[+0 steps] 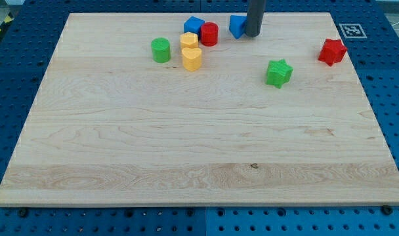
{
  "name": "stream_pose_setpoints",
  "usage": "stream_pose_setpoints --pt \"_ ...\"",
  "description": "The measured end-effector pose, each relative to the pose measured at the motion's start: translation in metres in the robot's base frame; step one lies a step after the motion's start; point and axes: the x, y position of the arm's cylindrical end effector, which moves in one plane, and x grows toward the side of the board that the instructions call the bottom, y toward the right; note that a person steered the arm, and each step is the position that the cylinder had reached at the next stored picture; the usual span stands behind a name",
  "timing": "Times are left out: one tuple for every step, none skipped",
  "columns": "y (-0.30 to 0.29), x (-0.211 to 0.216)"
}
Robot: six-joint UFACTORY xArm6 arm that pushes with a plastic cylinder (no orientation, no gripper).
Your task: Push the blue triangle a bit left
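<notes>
— Gripper? None is showing; my tip [252, 34], a bare dark rod end, is touching the right side of the small blue triangular plastic block [237, 26], top centre of the wooden bench [186, 144].

— Handling?

— Likely light, stiff, sliding easily; I'm pushing its right face. Which way it's pointing, I cannot tell.

The pale wooden worktop [186, 144] shows long grain lines and a smooth, faintly satin finish, with one small dark knot near its bottom edge. Near its top edge, the blue plastic-looking triangle block [236, 25] looks matt, as does the smooth dark grey rod [254, 16].
</notes>
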Motion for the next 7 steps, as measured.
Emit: stream_pose_setpoints --pt "-0.005 0.006" --pt "0.031 0.014" --pt "0.06 -0.005" --pt "0.058 -0.016" --pt "0.035 -0.017" --pt "-0.003 -0.017" --pt "-0.029 -0.017"
